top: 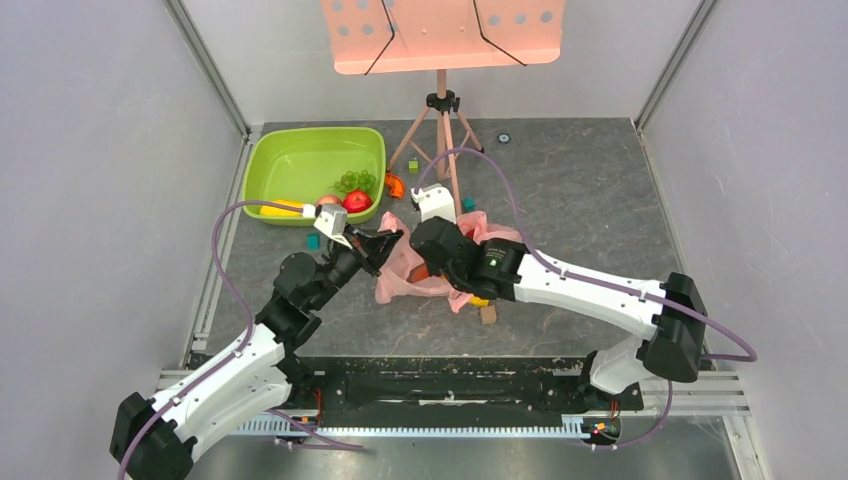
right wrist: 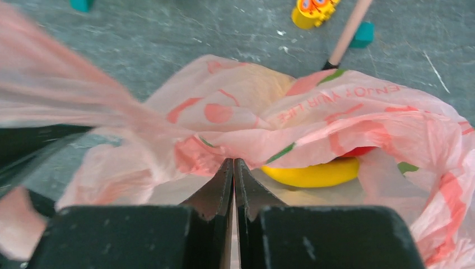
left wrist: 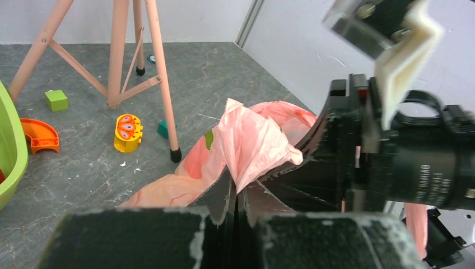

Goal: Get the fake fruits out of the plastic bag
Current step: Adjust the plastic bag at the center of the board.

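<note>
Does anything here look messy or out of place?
Scattered on the table outside the green basin lie an orange arch, a green cube and a yellow block. They look like stray clutter.

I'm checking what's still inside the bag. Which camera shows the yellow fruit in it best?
The right wrist view: the yellow fruit lies in plain sight under the edge of the plastic bag, a red fruit behind it. The top view shows only a yellow sliver; the left wrist view shows just bag.
</note>
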`<action>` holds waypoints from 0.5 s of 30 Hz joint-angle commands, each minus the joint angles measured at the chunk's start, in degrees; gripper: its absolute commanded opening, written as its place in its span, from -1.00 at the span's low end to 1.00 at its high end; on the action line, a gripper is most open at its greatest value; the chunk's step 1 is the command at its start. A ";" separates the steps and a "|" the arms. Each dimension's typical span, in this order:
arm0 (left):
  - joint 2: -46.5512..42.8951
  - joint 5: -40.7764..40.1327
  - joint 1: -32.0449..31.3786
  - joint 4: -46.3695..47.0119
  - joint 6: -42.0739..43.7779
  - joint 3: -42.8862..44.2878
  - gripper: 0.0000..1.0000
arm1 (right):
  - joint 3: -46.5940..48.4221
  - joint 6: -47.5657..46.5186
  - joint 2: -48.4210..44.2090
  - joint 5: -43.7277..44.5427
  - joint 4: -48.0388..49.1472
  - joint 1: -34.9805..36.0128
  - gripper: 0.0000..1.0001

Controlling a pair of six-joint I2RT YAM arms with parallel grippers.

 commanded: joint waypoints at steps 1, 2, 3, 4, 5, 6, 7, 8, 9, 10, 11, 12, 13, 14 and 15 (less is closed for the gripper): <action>-0.55 -0.66 -0.38 0.44 3.13 1.61 -0.96 | 2.12 0.62 2.00 1.76 -5.71 -2.19 -0.90; -0.66 -0.96 -0.38 0.42 3.23 1.55 -0.96 | 2.10 0.76 2.29 2.19 -6.98 -2.56 -0.91; -0.83 -1.46 -0.47 0.06 3.25 1.47 -0.96 | 1.61 0.87 2.16 2.49 -7.78 -3.01 -0.91; -0.95 -1.90 -0.47 -0.28 3.29 1.46 -0.96 | 0.60 0.87 1.69 2.67 -7.89 -3.43 -0.91; -1.05 -2.56 -0.47 -0.50 3.29 1.34 -0.96 | -0.48 1.09 0.96 3.24 -7.86 -3.76 -0.90; -1.27 -3.05 -0.47 -0.70 3.29 1.23 -0.96 | -1.87 1.41 0.03 3.86 -7.77 -4.28 -0.91; -1.34 -3.65 -0.47 -0.76 3.29 1.11 -0.96 | -3.63 1.56 -1.18 4.12 -7.55 -5.03 -0.90; -1.55 -4.00 -0.47 -0.92 3.29 1.02 -0.96 | -5.07 1.64 -2.55 4.14 -7.22 -5.80 -0.91; -1.73 -4.39 -0.47 -1.20 3.21 0.95 -0.96 | -6.95 1.71 -3.82 4.10 -6.88 -6.91 -0.91; -1.95 -4.40 -0.52 -1.41 3.20 0.82 -0.96 | -9.07 1.74 -5.39 3.86 -6.28 -8.12 -0.91; -2.22 -4.43 -0.56 -1.65 3.12 0.82 -0.96 | -10.88 1.62 -7.05 3.52 -5.68 -9.30 -0.92; -2.56 -5.13 -0.56 -2.03 3.12 0.73 -0.96 | -13.04 1.50 -8.36 3.12 -5.03 -10.77 -0.92; -3.09 -6.12 -0.56 -2.35 3.12 0.54 -0.96 | -15.05 1.33 -9.96 2.95 -4.57 -12.08 -0.92; -3.52 -6.56 -0.56 -2.59 3.10 0.24 -0.96 | -16.64 1.17 -11.48 2.72 -4.00 -13.05 -0.92; -4.03 -6.81 -0.56 -2.66 3.04 -0.11 -0.96 | -18.50 0.92 -12.78 2.56 -3.54 -14.17 -0.92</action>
